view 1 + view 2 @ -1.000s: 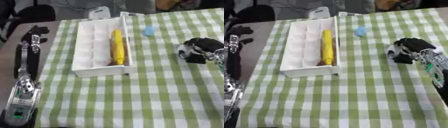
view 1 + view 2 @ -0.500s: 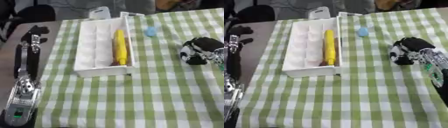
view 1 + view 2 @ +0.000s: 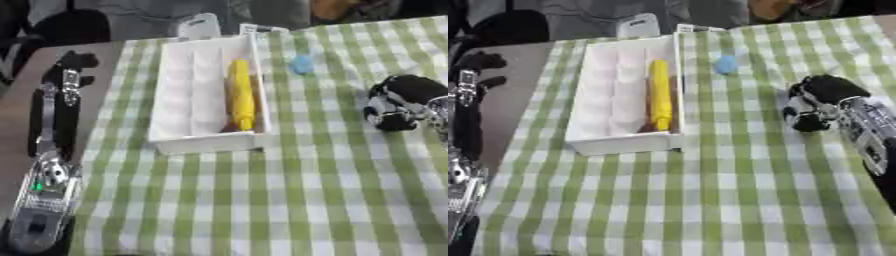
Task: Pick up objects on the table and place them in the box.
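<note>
A long white box [image 3: 191,95] lies on the green checked cloth, and a yellow stick-like object [image 3: 240,100] rests along its right side. A small light blue object [image 3: 302,64] sits on the cloth just beyond the box's far right corner. My right hand [image 3: 820,102] rests at the right, below and to the right of the blue object; its fingers are curled and I see nothing in them. My left arm stretches along the left edge, and its hand [image 3: 474,65] hovers open above the brown tabletop, left of the box.
The checked cloth [image 3: 262,200] covers most of the table, with brown tabletop [image 3: 22,100] bare at the left. A white tag-like piece [image 3: 199,26] stands behind the box. Dark chairs and a person sit along the far edge.
My right hand has drifted slightly to the right. The box and the blue object have shifted slightly to the right; my left arm has stayed where it was.
</note>
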